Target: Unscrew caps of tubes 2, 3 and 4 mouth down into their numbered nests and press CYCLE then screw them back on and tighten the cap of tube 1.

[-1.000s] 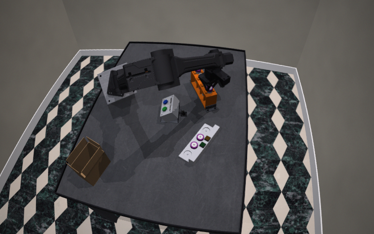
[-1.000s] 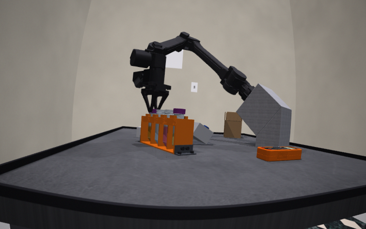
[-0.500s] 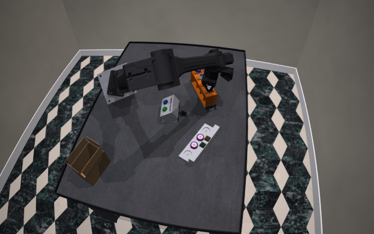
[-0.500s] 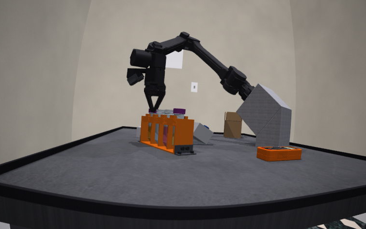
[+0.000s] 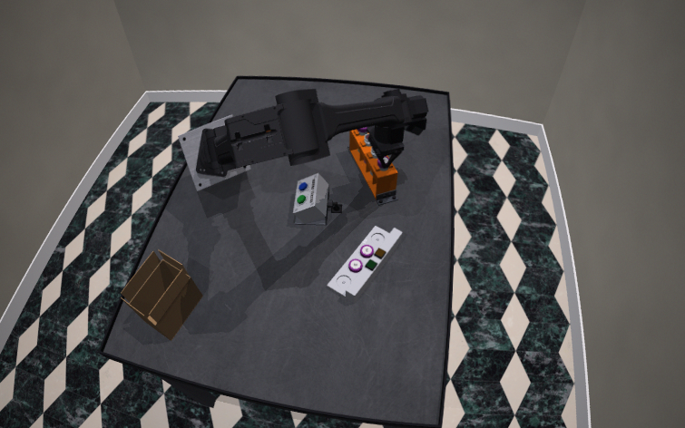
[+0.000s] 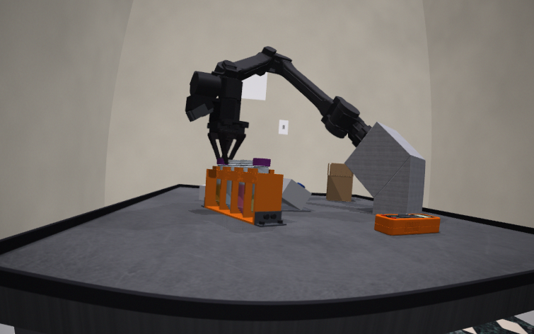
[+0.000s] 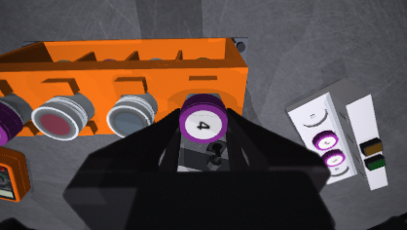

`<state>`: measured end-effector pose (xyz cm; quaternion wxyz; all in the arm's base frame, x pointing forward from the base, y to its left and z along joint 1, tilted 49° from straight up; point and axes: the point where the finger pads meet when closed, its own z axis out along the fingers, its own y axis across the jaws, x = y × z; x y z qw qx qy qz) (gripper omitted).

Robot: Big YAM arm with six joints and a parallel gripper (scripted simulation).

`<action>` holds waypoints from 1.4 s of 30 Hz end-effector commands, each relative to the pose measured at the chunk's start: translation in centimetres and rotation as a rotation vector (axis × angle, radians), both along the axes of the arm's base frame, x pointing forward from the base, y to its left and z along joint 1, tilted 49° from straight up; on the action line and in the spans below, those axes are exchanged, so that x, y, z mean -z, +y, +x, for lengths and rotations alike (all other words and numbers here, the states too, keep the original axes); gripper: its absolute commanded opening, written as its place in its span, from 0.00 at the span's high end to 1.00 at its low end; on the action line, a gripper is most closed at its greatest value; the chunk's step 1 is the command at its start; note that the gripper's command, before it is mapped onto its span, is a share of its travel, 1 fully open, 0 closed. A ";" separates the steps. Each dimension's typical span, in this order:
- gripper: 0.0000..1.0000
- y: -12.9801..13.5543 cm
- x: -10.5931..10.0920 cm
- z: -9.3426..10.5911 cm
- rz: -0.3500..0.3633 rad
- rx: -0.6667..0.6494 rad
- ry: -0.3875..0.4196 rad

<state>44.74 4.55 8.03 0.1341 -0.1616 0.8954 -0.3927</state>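
My gripper [image 5: 386, 160] [image 6: 224, 160] [image 7: 203, 115] points down, shut on the purple-rimmed cap marked 4 [image 7: 203, 125], at tube 4 in the orange decapping station [image 5: 386, 184] [image 6: 268, 192] [image 7: 161, 76]. How far that cap is screwed on cannot be seen. Tube 2 [image 7: 55, 125] and tube 3 [image 7: 129, 123] stand open. Tube 1's cap [image 6: 261, 162] [image 7: 7, 122] is on. The white cap tray [image 5: 335, 287] holds two caps [image 5: 366, 250] [image 5: 355, 265] in its middle nests; the outer nests are empty. The amber lamp [image 5: 380, 253] and green lamp [image 5: 370, 264] look dark.
The key housing [image 5: 314, 209] [image 6: 294, 195] with blue CYCLE [image 5: 302, 186] and green READY [image 5: 301, 199] stands between the arm's base and the tray. A cardboard box [image 5: 179, 312] [image 6: 339, 188] stands near the table's edge. An orange meter [image 6: 407, 226] [image 7: 18, 177] lies beyond tube 1's end.
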 end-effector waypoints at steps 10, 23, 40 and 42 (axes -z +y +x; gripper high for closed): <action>1.00 0.0 0.0 0.0 -0.224 -0.420 0.407; 1.00 0.0 0.0 0.0 -0.410 -0.746 0.734; 1.00 0.0 0.0 0.0 -0.630 -1.134 1.123; 1.00 0.0 0.1 0.0 -0.629 -1.134 1.127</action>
